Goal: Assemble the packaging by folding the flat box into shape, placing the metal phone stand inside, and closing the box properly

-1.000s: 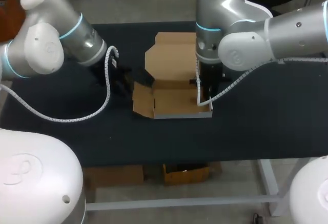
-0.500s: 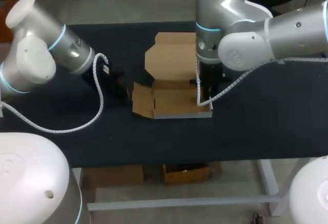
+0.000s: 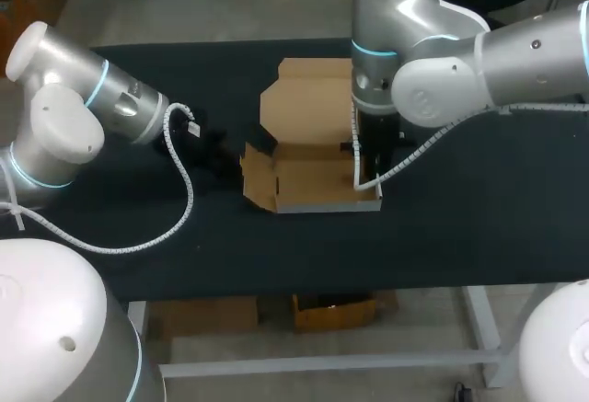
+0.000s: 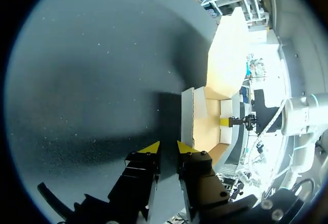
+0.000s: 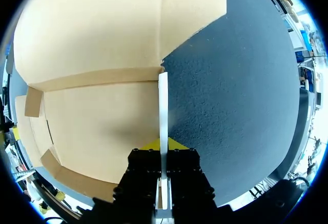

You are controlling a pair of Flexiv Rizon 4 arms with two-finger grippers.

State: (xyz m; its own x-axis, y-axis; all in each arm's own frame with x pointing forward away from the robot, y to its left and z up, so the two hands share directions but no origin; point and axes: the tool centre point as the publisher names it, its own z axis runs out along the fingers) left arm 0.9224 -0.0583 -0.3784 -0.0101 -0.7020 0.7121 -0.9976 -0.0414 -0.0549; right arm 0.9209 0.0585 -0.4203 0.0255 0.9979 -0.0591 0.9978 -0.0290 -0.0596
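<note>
Resting on the black table [image 3: 460, 227], the box [image 3: 313, 181] is clamped by the right gripper [image 5: 163, 144]; left gripper [image 4: 168, 146] slightly parted, empty.

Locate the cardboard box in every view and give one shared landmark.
Head view: cardboard box at mid-table, between both arms.
Left wrist view: cardboard box just ahead of the left gripper.
Right wrist view: cardboard box, its side wall between the right gripper fingers.
Landmark: the open lid.

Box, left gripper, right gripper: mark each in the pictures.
box [image 3: 313, 179], head view, on its inner floor.
left gripper [image 4: 168, 148], left wrist view, midway between its yellow tips.
right gripper [image 5: 163, 144], right wrist view, between its tips, at the box wall they clamp.
</note>
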